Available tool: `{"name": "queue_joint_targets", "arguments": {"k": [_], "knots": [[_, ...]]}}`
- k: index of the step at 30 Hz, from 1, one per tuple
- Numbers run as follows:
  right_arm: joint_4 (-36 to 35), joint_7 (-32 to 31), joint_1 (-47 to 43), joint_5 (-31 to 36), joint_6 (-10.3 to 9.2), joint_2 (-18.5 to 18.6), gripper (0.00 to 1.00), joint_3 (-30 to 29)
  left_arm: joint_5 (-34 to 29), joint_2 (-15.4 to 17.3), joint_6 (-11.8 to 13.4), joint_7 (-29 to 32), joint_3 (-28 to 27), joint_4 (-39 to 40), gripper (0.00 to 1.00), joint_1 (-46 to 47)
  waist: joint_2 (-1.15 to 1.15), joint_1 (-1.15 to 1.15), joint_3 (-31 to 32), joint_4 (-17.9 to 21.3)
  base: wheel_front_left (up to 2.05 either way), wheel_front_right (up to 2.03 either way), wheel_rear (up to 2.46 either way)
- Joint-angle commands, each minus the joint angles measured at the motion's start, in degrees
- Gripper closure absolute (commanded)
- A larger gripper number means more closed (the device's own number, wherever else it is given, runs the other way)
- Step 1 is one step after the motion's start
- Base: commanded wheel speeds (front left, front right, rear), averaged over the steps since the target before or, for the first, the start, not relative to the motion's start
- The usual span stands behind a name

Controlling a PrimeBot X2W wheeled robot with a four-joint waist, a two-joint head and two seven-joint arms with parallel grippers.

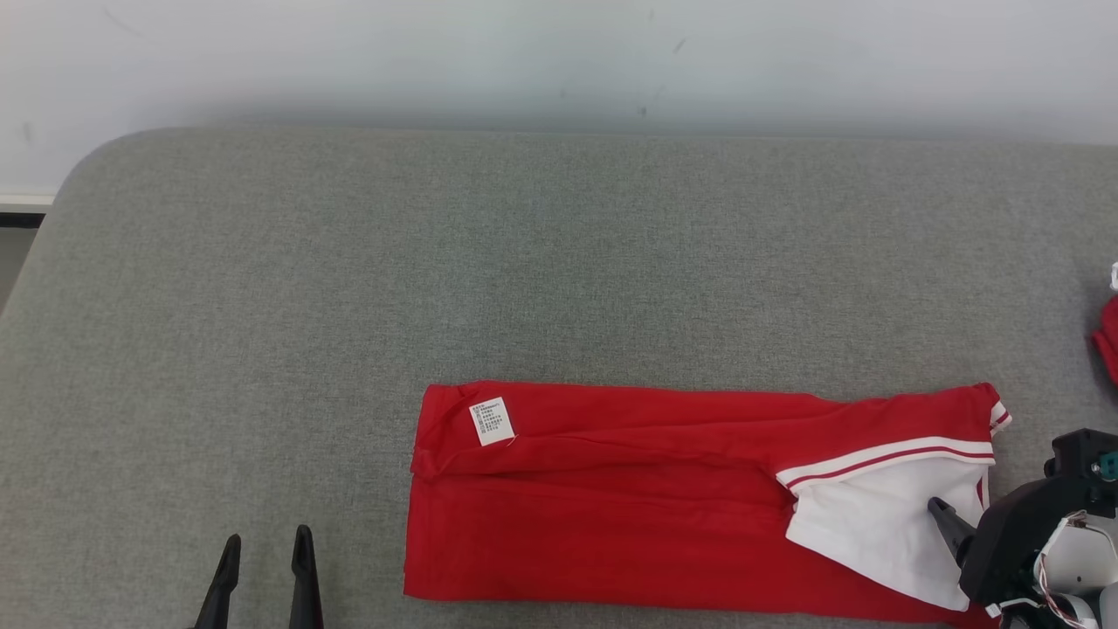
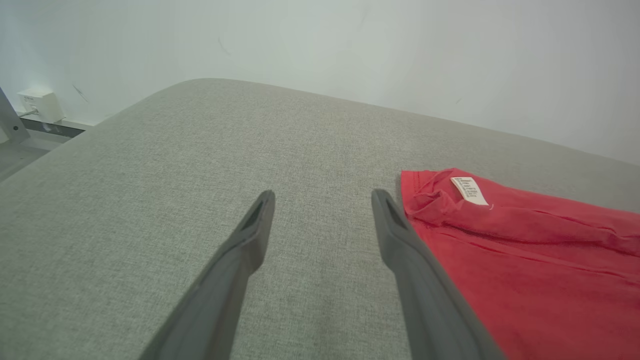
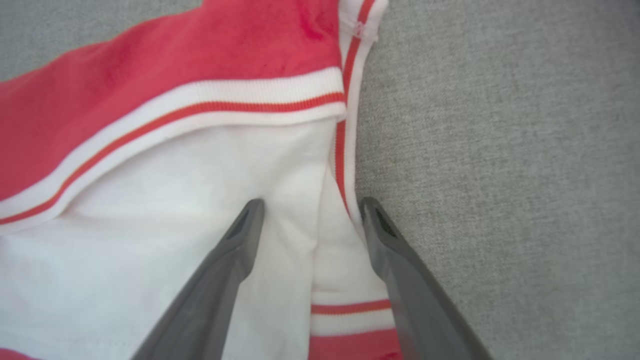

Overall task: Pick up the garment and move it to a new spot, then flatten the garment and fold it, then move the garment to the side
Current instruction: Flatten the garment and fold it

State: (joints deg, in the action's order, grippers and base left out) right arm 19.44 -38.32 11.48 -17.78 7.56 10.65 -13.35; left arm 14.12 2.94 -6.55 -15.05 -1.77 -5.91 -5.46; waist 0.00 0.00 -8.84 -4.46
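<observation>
Surface: grey woven-fabric tabletop (image 1: 349,306) with rounded corners, set against a pale wall.
Garment: red knit garment with white striped trim (image 1: 611,515), lying flat as a long band in the near right part of the tabletop. The long sides look turned in, so I judge the lengthwise fold done.
Care tag: small white printed label (image 1: 492,421) showing at the band's left end, so an inner face is turned up there.
White panel: white fabric section edged with a red-striped rib (image 1: 873,515), at the right end.
Right gripper (image 3: 311,205): fingers spread wide, holding nothing. One finger lies over the white panel and the other at the striped edge where cloth meets tabletop. Whether the tips touch the cloth I cannot tell. Probable reason for the placement: to take that end for a fold across.
Left gripper (image 1: 267,537): fingers wide apart and empty, over bare tabletop just beside the band's left end, clear of the cloth.
Other cloth: a scrap of red and white fabric (image 1: 1107,336) at the far right edge, apart from the garment.
Remaining (judgement): a cross fold, then the move aside.
Risk: thin layers may slide if only the top one is pinched.
</observation>
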Motion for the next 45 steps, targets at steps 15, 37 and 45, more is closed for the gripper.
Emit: {"name": "queue_joint_targets", "arguments": {"k": [15,37,45], "knots": [[3.03,-0.99,0.54,1.62,-0.15,-1.29,0.89,0.93,-0.75,-0.09,-0.45,-0.14,-0.79,-0.83,0.00,0.95,0.00,0.00,-0.49,-0.10,0.00,0.00,0.00],[-4.89,3.01,-1.76,3.32,-0.16,1.78,1.00,-10.39,-0.44,-0.09,-0.87,-0.15,-2.74,-0.98,0.00,-0.07,0.00,0.00,1.44,4.48,0.00,0.00,0.00],[-10.26,2.85,-4.08,5.43,-0.15,1.88,1.00,-13.63,0.00,-0.09,-0.82,-0.14,-2.35,-1.60,0.00,-0.29,0.00,0.00,2.97,5.79,0.00,0.00,0.00]]}}
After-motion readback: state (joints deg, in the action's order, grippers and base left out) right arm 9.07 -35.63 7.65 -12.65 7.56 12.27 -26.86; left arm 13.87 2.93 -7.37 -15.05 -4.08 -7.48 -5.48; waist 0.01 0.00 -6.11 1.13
